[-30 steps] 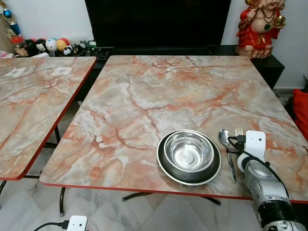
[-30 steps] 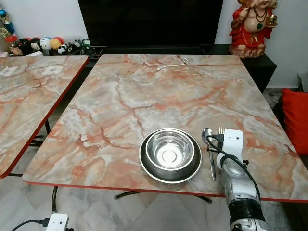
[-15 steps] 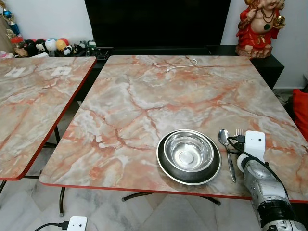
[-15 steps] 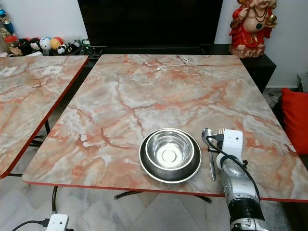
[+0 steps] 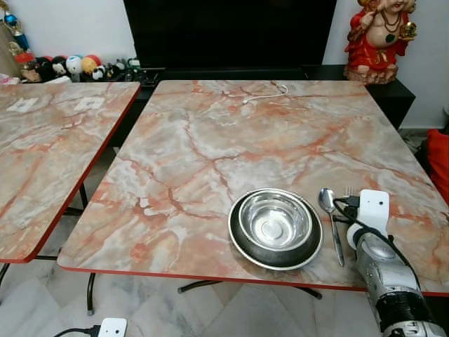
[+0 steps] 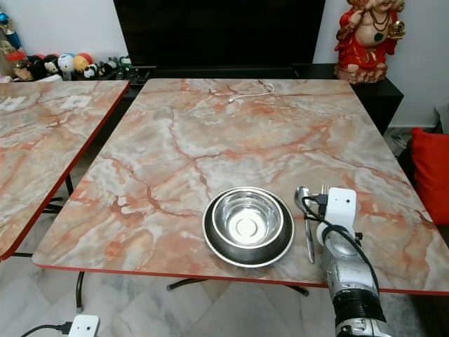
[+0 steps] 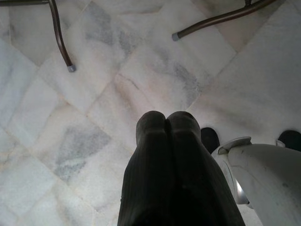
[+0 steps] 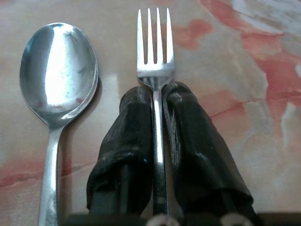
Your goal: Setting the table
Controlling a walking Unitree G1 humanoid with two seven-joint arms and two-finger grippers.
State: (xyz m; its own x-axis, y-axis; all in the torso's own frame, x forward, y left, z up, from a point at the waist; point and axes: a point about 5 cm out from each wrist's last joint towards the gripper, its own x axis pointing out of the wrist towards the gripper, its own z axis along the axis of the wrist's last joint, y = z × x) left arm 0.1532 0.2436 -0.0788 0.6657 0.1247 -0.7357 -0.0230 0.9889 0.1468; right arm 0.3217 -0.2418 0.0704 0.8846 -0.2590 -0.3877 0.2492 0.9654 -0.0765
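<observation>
My right gripper [image 8: 157,117] is pinching the fork [image 8: 155,56] by its neck, probably flat on the table [image 5: 210,154] — thin, stiff, slippery steel, so grip mid-handle.

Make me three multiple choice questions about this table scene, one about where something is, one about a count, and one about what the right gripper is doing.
1. Where does the spoon lie?
A. Inside the bowl
B. Between the bowl and the fork
C. On the floor

2. How many pieces of cutlery are on the table?
A. One
B. Two
C. Four

3. What is the state of the right gripper?
A. Shut on the fork's handle
B. Open above the bowl
C. Holding the spoon

Answers:
1. B, the spoon sits just right of the bowl with the fork on its other side.
2. B, one spoon and one fork.
3. A, the right wrist view has both black fingers pressed against the handle.
</observation>
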